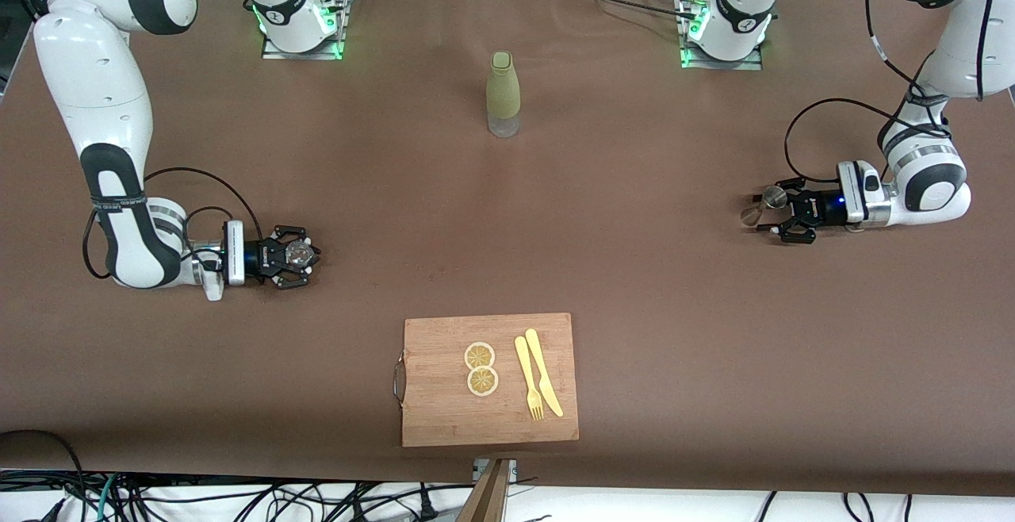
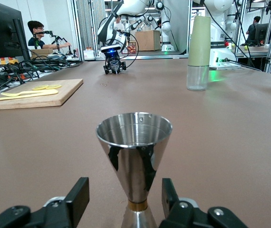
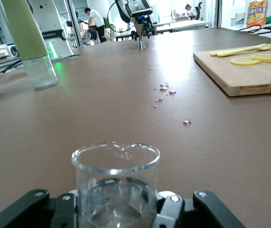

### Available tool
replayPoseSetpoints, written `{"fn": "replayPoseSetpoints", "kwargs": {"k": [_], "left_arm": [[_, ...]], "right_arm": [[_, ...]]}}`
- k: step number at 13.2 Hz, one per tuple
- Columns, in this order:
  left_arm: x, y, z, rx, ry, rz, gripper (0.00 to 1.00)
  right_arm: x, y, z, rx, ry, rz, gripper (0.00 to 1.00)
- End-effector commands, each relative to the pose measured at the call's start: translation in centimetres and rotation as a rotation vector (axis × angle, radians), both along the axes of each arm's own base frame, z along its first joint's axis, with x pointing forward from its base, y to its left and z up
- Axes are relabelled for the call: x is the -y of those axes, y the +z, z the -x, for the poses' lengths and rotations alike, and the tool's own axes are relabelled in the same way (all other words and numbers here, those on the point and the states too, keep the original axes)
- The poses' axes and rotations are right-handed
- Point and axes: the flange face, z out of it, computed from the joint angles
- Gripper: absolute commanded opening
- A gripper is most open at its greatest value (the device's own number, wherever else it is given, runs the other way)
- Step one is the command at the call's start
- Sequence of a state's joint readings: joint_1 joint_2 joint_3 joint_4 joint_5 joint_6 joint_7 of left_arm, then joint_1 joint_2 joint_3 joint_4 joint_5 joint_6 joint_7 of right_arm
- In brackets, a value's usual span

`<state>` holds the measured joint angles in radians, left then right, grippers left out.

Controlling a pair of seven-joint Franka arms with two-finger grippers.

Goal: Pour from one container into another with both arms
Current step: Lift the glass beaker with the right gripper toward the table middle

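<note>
A steel jigger (image 2: 134, 142) stands upright on the brown table between the fingers of my left gripper (image 2: 123, 199), which is open with a gap on each side of the stem. In the front view the jigger (image 1: 773, 198) and left gripper (image 1: 775, 215) are at the left arm's end of the table. At the right arm's end, my right gripper (image 1: 301, 254) is low at the table, shut on a clear glass beaker (image 1: 299, 252). The pads (image 3: 68, 209) sit against the beaker (image 3: 115, 175), which looks to hold a little clear liquid.
A green-sleeved glass bottle (image 1: 503, 94) stands mid-table near the arm bases. A wooden cutting board (image 1: 444, 411) with two lemon slices (image 1: 480, 368), a yellow fork and a yellow knife (image 1: 544, 379) lies near the front camera. Small droplets (image 3: 163, 90) dot the cloth.
</note>
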<state>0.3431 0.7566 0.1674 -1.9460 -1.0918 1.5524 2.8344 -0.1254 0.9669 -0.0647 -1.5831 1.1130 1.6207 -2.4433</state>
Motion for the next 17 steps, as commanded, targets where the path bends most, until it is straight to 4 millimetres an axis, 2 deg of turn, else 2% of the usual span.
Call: {"fn": "replayPoseSetpoints", "kwargs": {"k": [1, 2, 3, 4, 6, 7, 9, 11, 12, 17], "left_arm": [[-0.2, -1.5, 1.6, 0.279, -0.052, 0.023, 0.70], [-0.2, -1.6, 1.7, 0.293, -0.059, 0.021, 0.67], [-0.2, -1.6, 1.7, 0.313, -0.067, 0.022, 0.57], [-0.2, -1.7, 1.8, 0.316, -0.068, 0.023, 0.53], [-0.3, -1.7, 2.0, 0.317, -0.068, 0.024, 0.49], [-0.4, -2.0, 2.2, 0.311, -0.064, 0.024, 0.49], [-0.7, -2.1, 2.5, 0.307, -0.060, 0.024, 0.50], [-0.8, -2.1, 2.6, 0.304, -0.070, 0.025, 0.49], [-0.6, -1.9, 2.7, 0.304, -0.072, 0.040, 0.49], [-0.6, -1.8, 2.9, 0.300, -0.086, 0.055, 0.48]], "right_arm": [[-1.7, 0.3, 0.1, -0.082, 0.022, -0.039, 0.14], [-2.1, 0.5, 0.2, -0.111, 0.029, -0.052, 0.14], [-2.9, 0.8, 0.3, -0.135, 0.040, -0.071, 0.12], [-3.6, 1.2, 0.5, -0.175, 0.050, -0.090, 0.12], [-5.8, 2.7, 0.2, -0.205, 0.083, -0.119, 0.12], [-6.7, 3.4, 0.1, -0.202, 0.101, -0.129, 0.12], [-10.5, 5.6, -0.9, -0.298, 0.161, -0.140, 0.12], [-13.1, 6.6, -1.0, -0.340, 0.191, -0.149, 0.12], [-14.0, 6.8, -1.0, -0.343, 0.198, -0.159, 0.12], [-15.7, 7.6, -1.0, -0.370, 0.204, -0.186, 0.12]]}}
